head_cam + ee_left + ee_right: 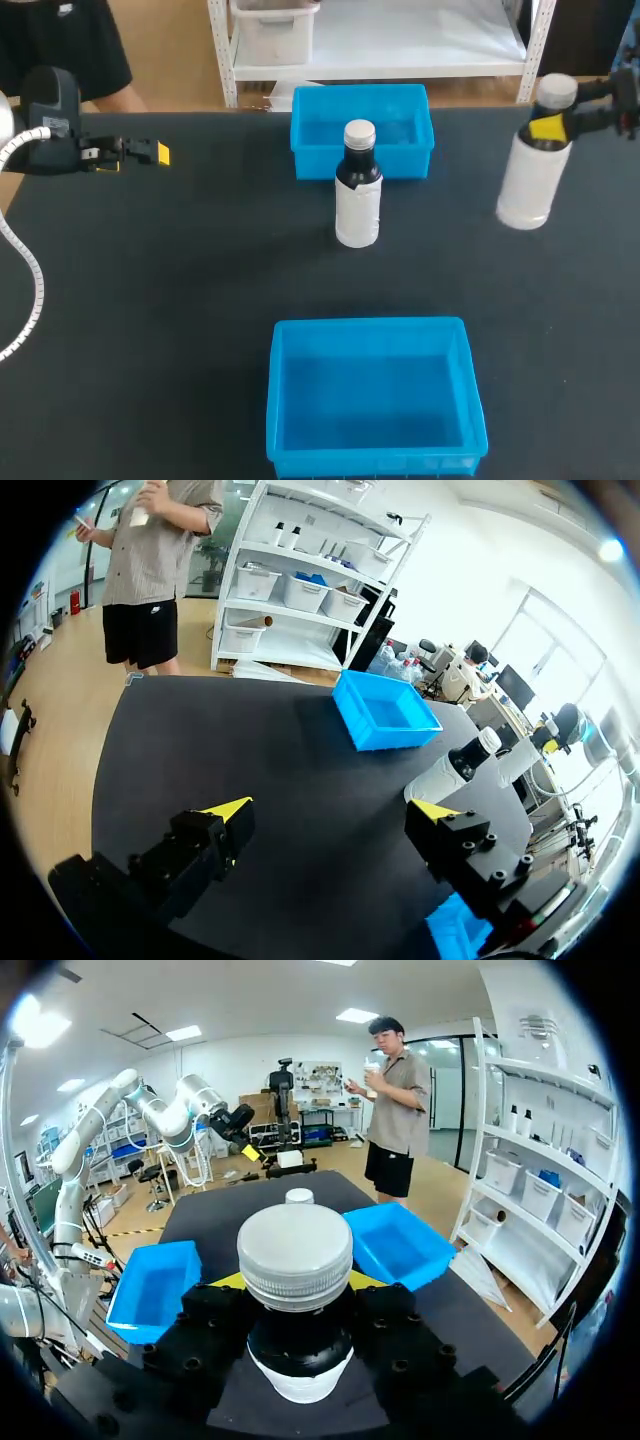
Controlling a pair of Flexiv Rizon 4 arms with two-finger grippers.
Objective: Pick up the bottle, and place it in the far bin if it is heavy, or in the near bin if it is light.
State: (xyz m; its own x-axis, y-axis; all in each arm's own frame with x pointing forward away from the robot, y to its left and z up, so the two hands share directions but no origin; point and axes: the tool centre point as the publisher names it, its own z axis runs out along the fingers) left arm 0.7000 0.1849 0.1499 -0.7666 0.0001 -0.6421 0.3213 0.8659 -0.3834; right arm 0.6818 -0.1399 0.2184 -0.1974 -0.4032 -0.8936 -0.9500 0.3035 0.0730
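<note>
- Broadly, the black table [150, 330] is carrying everything, with the two bins lying on its middle line and the action sitting off at its right side.
- The near bin [372, 324] is lying at the robot's edge, open side up, with nothing showing inside it.
- The far bin [360, 88] is sitting at the opposite edge, likewise looking bare inside.
- The held bottle [527, 180] is hanging at the right side of the table with its long axis close to upright and its cap on top. It seems to be lifted off the surface, though that is hard to confirm. It is lying roughly level with the far bin's front and well apart from both bins. Either drop is therefore calling for a sideways carry toward the middle: slightly away for the far bin, a long way back toward the robot for the near one.
- A second bottle [357, 205] is standing upright just in front of the far bin, untouched and close to the path to that bin.
- The right gripper [548, 127] is pinching the held bottle at its neck just under the cap, one yellow tip on each side, so this arm is doing the weighing.
- The left gripper [150, 153] is waiting with its fingers spread and nothing between them, over the far left of the table, well away from both bottles.
</note>
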